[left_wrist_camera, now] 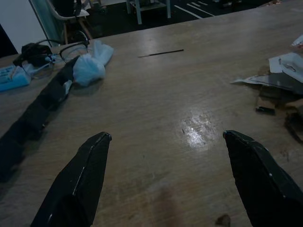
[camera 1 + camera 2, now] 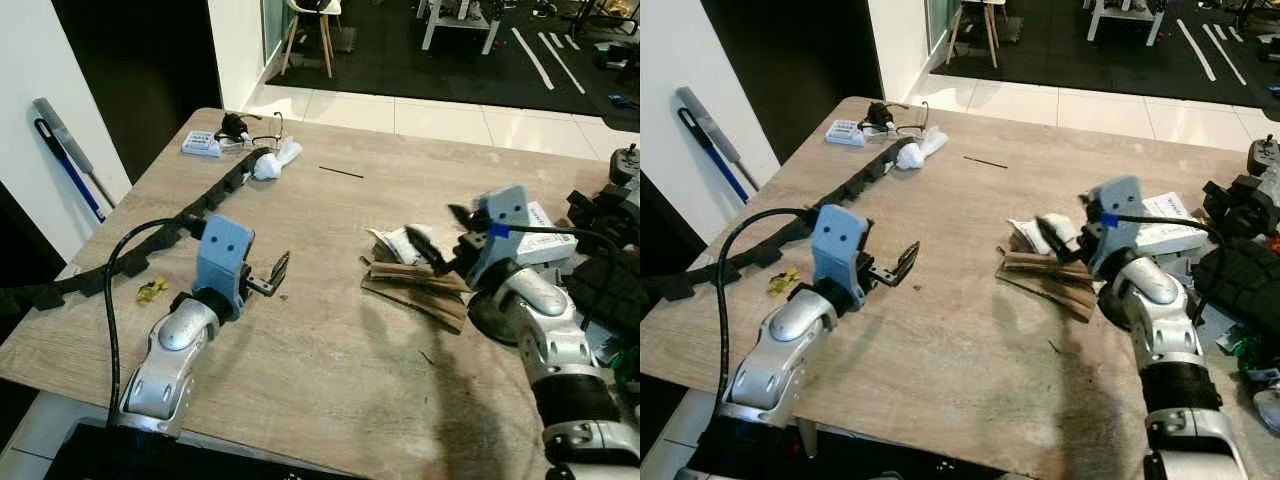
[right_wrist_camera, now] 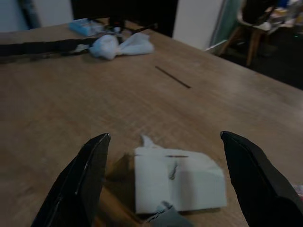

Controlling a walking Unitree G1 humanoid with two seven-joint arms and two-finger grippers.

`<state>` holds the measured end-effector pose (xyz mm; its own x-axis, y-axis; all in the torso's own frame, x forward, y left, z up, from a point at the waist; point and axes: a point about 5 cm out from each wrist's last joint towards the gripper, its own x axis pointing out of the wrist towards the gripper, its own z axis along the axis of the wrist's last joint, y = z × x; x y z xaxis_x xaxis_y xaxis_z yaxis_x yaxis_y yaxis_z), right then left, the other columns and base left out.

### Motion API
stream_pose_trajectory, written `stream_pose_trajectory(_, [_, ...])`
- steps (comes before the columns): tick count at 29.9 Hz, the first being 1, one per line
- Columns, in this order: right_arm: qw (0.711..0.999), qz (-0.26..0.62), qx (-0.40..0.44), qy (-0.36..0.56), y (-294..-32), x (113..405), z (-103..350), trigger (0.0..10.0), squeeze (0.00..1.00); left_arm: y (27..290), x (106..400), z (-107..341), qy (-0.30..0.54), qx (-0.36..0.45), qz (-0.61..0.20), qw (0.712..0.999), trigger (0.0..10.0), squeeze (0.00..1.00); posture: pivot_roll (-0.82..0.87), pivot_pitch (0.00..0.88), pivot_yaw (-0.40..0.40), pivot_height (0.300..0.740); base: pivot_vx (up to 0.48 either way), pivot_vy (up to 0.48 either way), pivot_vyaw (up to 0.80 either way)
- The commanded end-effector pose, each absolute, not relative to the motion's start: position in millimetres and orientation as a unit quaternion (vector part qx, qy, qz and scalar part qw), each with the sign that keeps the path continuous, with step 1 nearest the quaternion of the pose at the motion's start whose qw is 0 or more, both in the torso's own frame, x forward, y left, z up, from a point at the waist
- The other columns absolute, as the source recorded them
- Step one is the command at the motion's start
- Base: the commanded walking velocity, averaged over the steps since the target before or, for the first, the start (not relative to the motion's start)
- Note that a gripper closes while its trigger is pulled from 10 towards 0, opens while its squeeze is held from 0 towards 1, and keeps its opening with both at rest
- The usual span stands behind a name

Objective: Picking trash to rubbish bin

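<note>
Nearest, over the bare front of the wooden surface (image 2: 330,360): left gripper (image 2: 272,275), fingers spread wide, holding nothing, hovering low and pointed across toward the middle, apparently waiting rather than reaching. To its outer side, a small yellow scrap (image 2: 151,290) lying loose beside a black cable chain (image 2: 150,245) running along the surface's left edge. Further right, right gripper (image 3: 163,177), fingers likewise spread, poised just above a crumpled white wrapper (image 3: 177,182), seemingly lined up to straddle and pinch it; wrapper resting on torn brown cardboard pieces (image 2: 415,285), likely more trash to clear. No rubbish bin identifiable. Beyond, a thin black stick (image 2: 341,172) lying alone mid-surface. At the far left corner, a knotted white bag (image 2: 275,160), glasses (image 2: 262,135) and a small blue-white pack (image 2: 201,145).
</note>
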<state>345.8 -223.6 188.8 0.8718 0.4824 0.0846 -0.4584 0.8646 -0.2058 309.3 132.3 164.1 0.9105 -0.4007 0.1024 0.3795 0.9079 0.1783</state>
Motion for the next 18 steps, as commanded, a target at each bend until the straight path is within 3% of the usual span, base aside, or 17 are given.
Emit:
stream_pose_trajectory(1, [0.955, 0.279, -0.093, -0.043, -222.4, 345.7, 184.4, 10.0, 1.0, 131.5, 304.1, 160.4, -0.063, 0.079, -0.211, 0.972, 10.0, 0.0, 0.0, 0.171, 0.02, 0.74, 0.0, 0.0, 0.0])
stream_pose_trajectory(7, [0.936, 0.334, -0.107, 0.007, -223.4, 346.4, 178.2, 10.0, 1.0, 121.4, 296.2, 163.6, -0.063, 0.059, -0.26, 0.962, 10.0, 0.0, 0.01, 0.174, 0.026, 0.74, 0.0, 0.0, 0.0])
stream_pose_trajectory(13, [0.921, 0.37, -0.113, 0.048, -226.1, 345.7, 178.8, 10.0, 1.0, 105.5, 278.2, 170.9, -0.084, 0.048, -0.368, 0.925, 10.0, 0.0, 0.01, 0.175, 0.023, 0.74, 0.0, 0.0, 0.0])
stream_pose_trajectory(14, [0.916, 0.378, -0.117, 0.056, -227.2, 344.6, 179.5, 10.0, 0.0, 102.7, 275.4, 171.7, -0.085, 0.049, -0.384, 0.918, 10.0, 0.0, 0.01, 0.18, 0.023, 0.74, 0.0, 0.0, 0.0])
stream_pose_trajectory(18, [0.901, 0.4, -0.141, 0.086, -230.9, 340.8, 177.9, 10.0, 0.0, 98.0, 271.1, 171.6, -0.082, 0.06, -0.404, 0.909, 10.0, 0.0, 0.01, 0.176, 0.029, 0.74, 0.0, 0.0, 0.0])
